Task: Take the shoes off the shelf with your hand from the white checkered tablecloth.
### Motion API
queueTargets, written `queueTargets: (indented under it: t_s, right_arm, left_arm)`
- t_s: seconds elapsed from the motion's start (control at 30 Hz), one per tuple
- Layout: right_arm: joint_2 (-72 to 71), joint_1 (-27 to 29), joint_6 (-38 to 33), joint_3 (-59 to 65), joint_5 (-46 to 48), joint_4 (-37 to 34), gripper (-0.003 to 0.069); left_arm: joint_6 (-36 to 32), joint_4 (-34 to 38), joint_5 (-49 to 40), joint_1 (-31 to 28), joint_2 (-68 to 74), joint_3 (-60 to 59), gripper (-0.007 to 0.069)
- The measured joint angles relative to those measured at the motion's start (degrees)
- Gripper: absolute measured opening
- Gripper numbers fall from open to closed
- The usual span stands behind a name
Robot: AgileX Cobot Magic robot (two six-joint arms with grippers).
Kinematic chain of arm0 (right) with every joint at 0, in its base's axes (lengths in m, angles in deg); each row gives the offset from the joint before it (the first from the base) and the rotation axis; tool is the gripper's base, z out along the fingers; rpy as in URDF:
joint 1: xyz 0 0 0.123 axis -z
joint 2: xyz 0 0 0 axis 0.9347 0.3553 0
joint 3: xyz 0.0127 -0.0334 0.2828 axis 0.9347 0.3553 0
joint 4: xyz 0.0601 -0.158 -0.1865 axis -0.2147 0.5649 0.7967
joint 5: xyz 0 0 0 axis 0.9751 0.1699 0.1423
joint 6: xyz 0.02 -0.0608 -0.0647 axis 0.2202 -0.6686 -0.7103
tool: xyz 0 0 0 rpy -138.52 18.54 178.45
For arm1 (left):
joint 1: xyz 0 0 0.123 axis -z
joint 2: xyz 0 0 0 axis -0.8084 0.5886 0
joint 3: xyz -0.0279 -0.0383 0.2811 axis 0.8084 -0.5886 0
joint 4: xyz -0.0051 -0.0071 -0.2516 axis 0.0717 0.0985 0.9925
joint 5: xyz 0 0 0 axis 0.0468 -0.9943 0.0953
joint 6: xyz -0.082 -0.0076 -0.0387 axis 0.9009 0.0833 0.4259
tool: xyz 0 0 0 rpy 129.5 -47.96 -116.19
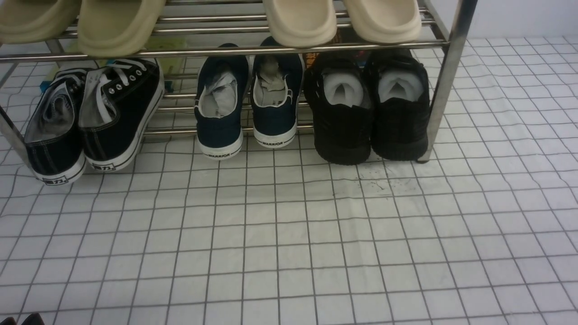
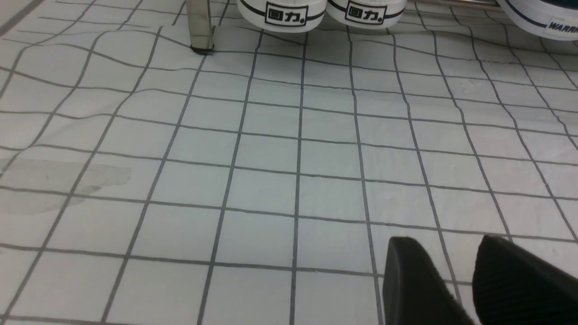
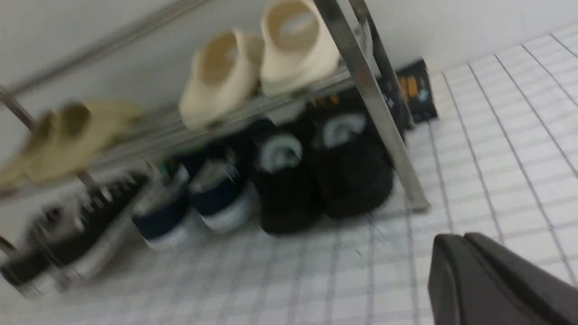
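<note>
The shoes (image 1: 368, 108), an all-black knit pair stuffed with white paper, stand heels out at the right end of the shelf's (image 1: 445, 90) lower tier, beside its right chrome post. The right wrist view shows the shoes (image 3: 316, 180) blurred, some way beyond my right gripper (image 3: 456, 237), which is shut with nothing in it. My left gripper (image 2: 447, 239) hovers open and empty over the white checkered tablecloth (image 1: 289, 234). Only its dark tips show in the front view's lower left corner. The right gripper is out of the front view.
Black canvas sneakers (image 1: 90, 122) with white laces and navy WARRIOR sneakers (image 1: 246, 104) fill the lower tier's left and middle. Beige slippers (image 1: 343, 18) and olive slippers (image 1: 81, 20) rest on the upper tier. A dark box (image 3: 417, 90) stands behind the shelf.
</note>
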Motion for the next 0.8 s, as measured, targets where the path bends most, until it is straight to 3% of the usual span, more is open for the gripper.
queueTargets:
  t_s: [0.1, 0.17, 0.33, 0.43, 0.63, 0.8]
  right_arm:
    - [17.61, 0.00, 2.65, -8.38, 15.23, 11.13, -0.0002]
    - [24.03, 0.00, 2.66, -11.40, 19.56, 13.14, 0.0000]
    - [44.95, -3.84, -9.10, -22.60, 26.80, 1.99, 0.0002]
    - [57.68, -11.51, -16.19, -31.92, 29.36, -5.23, 0.0003]
    - [74.25, -21.22, -11.24, -52.97, 32.32, 3.05, 0.0020]
    - [88.50, -28.06, -2.91, -78.34, 34.51, 15.32, 0.0099]
  left_arm:
    - [0.00, 0.00, 0.00, 0.00, 0.00, 0.00, 0.0240]
    - [0.00, 0.00, 0.00, 0.00, 0.00, 0.00, 0.0240]
    - [0.00, 0.00, 0.00, 0.00, 0.00, 0.00, 0.0240]
    - [0.00, 0.00, 0.00, 0.00, 0.00, 0.00, 0.0240]
    - [0.00, 0.00, 0.00, 0.00, 0.00, 0.00, 0.0240]
    - [0.00, 0.00, 0.00, 0.00, 0.00, 0.00, 0.0240]
